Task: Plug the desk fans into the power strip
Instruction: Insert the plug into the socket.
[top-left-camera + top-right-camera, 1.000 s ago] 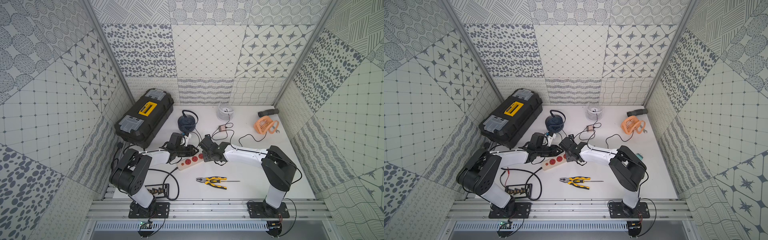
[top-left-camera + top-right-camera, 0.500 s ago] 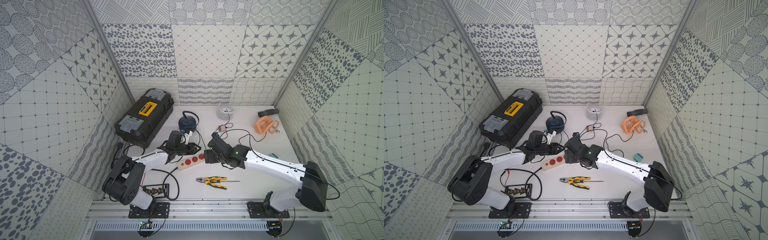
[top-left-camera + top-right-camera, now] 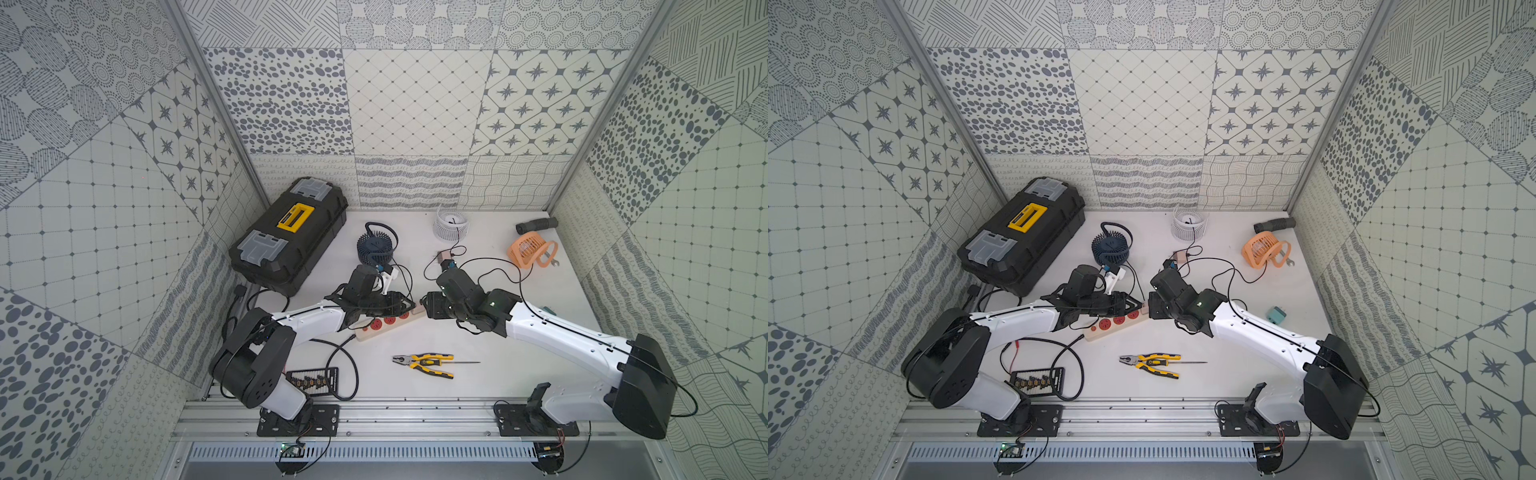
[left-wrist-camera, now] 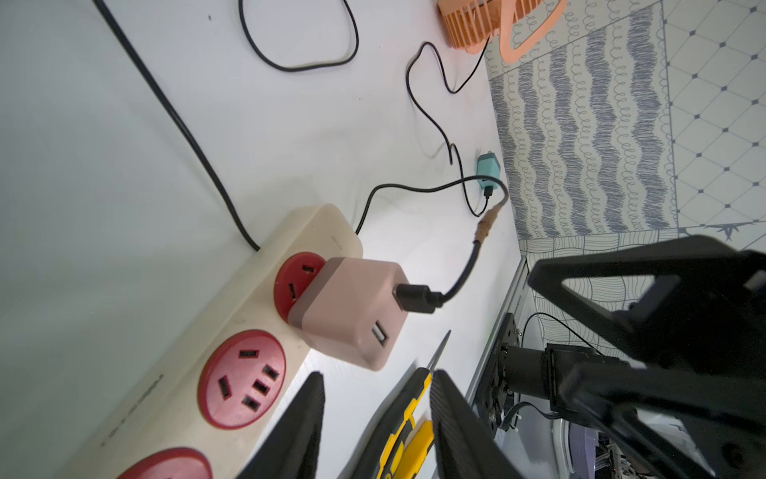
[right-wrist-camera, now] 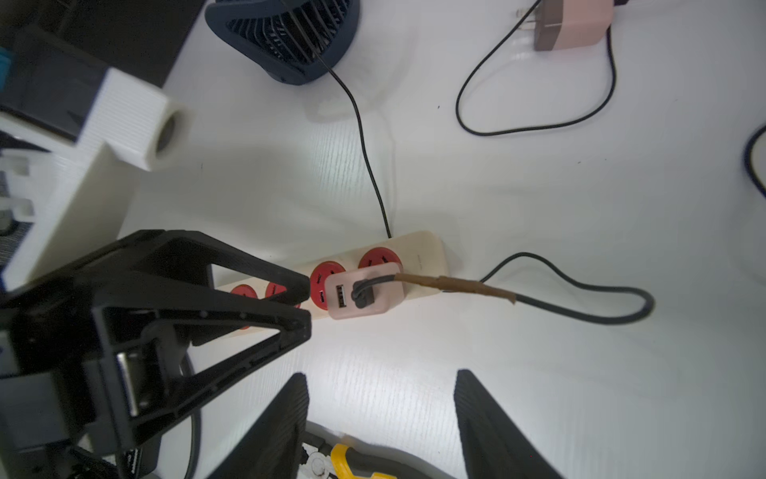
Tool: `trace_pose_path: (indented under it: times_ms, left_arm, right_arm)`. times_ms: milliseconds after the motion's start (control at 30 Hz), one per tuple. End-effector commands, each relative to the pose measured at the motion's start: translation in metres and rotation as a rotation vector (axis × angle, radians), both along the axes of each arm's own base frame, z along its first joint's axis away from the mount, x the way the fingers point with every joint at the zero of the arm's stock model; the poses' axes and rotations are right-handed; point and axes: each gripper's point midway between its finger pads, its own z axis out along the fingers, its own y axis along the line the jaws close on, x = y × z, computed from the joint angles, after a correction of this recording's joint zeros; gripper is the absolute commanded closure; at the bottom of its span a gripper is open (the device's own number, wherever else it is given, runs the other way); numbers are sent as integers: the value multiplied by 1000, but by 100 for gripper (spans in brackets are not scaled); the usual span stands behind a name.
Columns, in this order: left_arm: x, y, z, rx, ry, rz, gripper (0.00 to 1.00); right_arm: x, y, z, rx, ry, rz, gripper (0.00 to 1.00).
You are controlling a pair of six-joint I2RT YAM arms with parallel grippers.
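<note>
Right arm's elbow has swung out wide since a second ago; power strip (image 3: 386,324) hasn't shifted.

Both top views: strip (image 3: 1117,322) lies slantwise on the desk (image 3: 478,395). Left jaws hang low over its socket row and right jaws sit just off its end, so the two pairs are tip to tip, close. Pliers (image 3: 424,360) lie on the rail side of both jaws.

Left wrist: left jaws released, left fingers (image 4: 298,431) apart and holding nothing. Just ahead, a pink adapter (image 4: 352,311) sits in the strip's end socket, black cord plugged into its face. Teal adapter (image 4: 488,170) lies loose well beyond, orange fan (image 4: 472,20) farther still.

Right wrist: right jaws released too, right fingers (image 5: 282,427) spread and empty. Pink adapter (image 5: 364,292) is ahead of them, apart. Navy fan (image 5: 290,37) stands well past the strip (which fan the plugged cord feeds, can't tell). Second pink adapter (image 5: 572,25) lies unplugged beyond.
</note>
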Motion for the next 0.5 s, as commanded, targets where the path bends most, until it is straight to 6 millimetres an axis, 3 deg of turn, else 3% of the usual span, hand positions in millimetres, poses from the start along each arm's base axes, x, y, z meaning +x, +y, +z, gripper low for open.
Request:
trace_pose_path:
  times_ms: [0,200,467]
  left_arm:
    - [2,-13,5,-37,0,-19,59]
    - [9,-11,-6,-9,8,13,64]
    - [17,-9,-8,-5,-8,54,69]
  right_arm:
    - [10,18,-3,45,-42,31,45]
    - [25,23,-15,-1,-73,17,55]
    - [31,27,-33,-62,-65,40,61]
